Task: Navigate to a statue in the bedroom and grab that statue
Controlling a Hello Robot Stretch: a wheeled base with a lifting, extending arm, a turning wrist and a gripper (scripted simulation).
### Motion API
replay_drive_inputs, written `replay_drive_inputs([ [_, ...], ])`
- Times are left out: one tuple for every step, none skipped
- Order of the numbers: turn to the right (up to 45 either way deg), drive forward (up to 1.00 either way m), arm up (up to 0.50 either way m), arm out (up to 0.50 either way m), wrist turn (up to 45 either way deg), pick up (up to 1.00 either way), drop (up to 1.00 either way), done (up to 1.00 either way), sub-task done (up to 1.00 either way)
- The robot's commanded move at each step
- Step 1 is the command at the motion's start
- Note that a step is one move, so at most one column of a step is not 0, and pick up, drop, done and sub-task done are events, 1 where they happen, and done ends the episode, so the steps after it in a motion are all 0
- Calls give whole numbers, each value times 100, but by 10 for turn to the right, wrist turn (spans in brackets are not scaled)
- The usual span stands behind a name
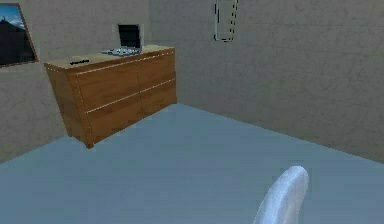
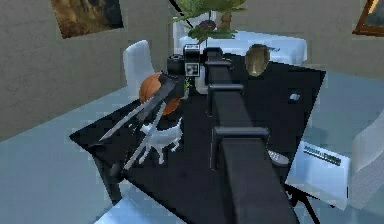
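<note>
One wooden dresser (image 1: 115,90) stands in our forward view, a laptop (image 1: 128,40) at its top's back edge.

In our arm side view the arm (image 2: 238,135) reaches over a black table (image 2: 290,125). The gripper (image 2: 120,150) sits by a white statue (image 2: 160,140) near the table's left edge; we cannot tell whether it holds anything. The statue stands on its legs, long axis across the view, facing unclear.
</note>
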Motion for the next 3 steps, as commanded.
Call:
replay_drive_inputs([
  [0, 0, 0, 0, 450, 0, 0, 0, 0],
  [0, 0, 0, 0, 450, 0, 0, 0, 0],
  [0, 0, 0, 0, 60, 0, 0, 0, 0],
])
